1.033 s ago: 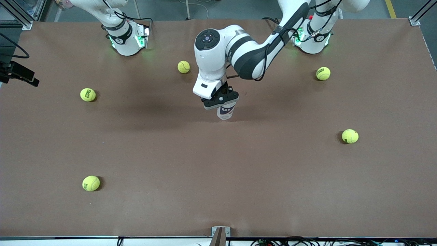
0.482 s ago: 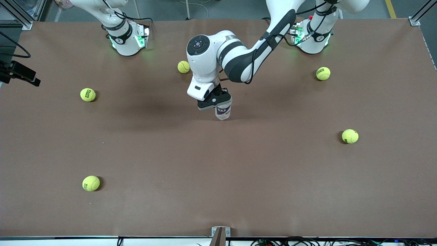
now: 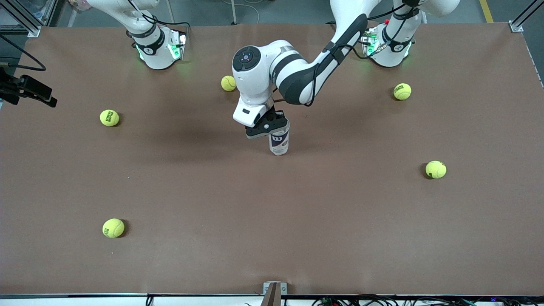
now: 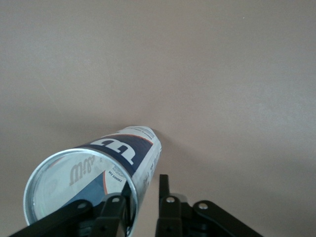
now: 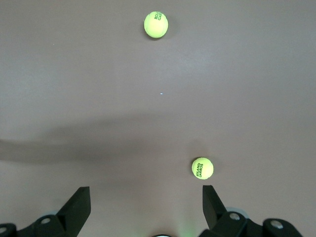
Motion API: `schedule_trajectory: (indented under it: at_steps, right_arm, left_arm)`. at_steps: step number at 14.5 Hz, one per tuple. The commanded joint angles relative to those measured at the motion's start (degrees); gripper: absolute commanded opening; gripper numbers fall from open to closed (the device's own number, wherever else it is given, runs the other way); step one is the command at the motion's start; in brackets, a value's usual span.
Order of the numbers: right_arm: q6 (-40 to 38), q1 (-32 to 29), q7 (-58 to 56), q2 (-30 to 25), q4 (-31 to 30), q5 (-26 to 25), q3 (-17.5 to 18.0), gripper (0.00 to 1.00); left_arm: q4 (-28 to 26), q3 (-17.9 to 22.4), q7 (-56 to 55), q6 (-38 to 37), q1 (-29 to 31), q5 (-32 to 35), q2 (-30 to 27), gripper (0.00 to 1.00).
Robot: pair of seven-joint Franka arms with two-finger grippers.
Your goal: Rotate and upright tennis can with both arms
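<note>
Nearest the table's front edge lies a tennis ball (image 3: 113, 228). Near the table's middle, the tennis can (image 3: 279, 143) stands upright on its base. The left gripper (image 3: 272, 126) is at its silvery rim, fingers (image 4: 164, 193) slightly apart astride the wall, one just clear of it. The right gripper (image 5: 145, 191) waits over the right arm's end, fingers spread wide, empty.
</note>
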Motion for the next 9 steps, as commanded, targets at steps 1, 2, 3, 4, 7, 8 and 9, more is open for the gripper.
schedule_trajectory:
  at_steps: [1, 2, 3, 4, 7, 8, 9]
  right_arm:
    - [0.1, 0.5, -0.1, -1.3, -0.8, -0.3, -0.2, 1.00]
    - [0.0, 0.5, -0.1, -1.3, -0.8, -0.3, -0.2, 1.00]
    - [0.1, 0.5, -0.1, -1.3, -0.8, -0.3, -0.2, 1.00]
    - [0.2, 0.6, -0.1, -1.3, -0.8, -0.3, -0.2, 1.00]
    - [0.2, 0.6, -0.1, -1.3, -0.7, -0.3, 0.3, 1.00]
    - [0.2, 0.6, -0.1, -1.3, -0.7, -0.3, 0.3, 1.00]
    - [0.2, 0.6, -0.1, -1.3, -0.7, -0.3, 0.4, 1.00]
  left_arm:
    - [1.8, 0.3, -0.6, -0.8, -0.1, 0.8, 0.0, 0.47]
    - [1.8, 0.2, -0.6, -0.8, 0.0, 0.8, -0.4, 0.61]
    - [1.8, 0.3, -0.6, -0.8, 0.0, 0.9, -1.1, 0.74]
    - [1.8, 0.4, -0.5, -1.3, 0.2, 1.0, -2.2, 0.90]
    - [1.8, 2.3, -0.4, -1.7, 0.3, 1.0, -6.3, 1.00]
    - [1.8, 3.5, 0.1, -2.4, 0.7, 1.0, -8.1, 1.00]
    - [1.8, 4.4, 0.4, -3.4, 1.1, 1.2, -9.6, 1.00]
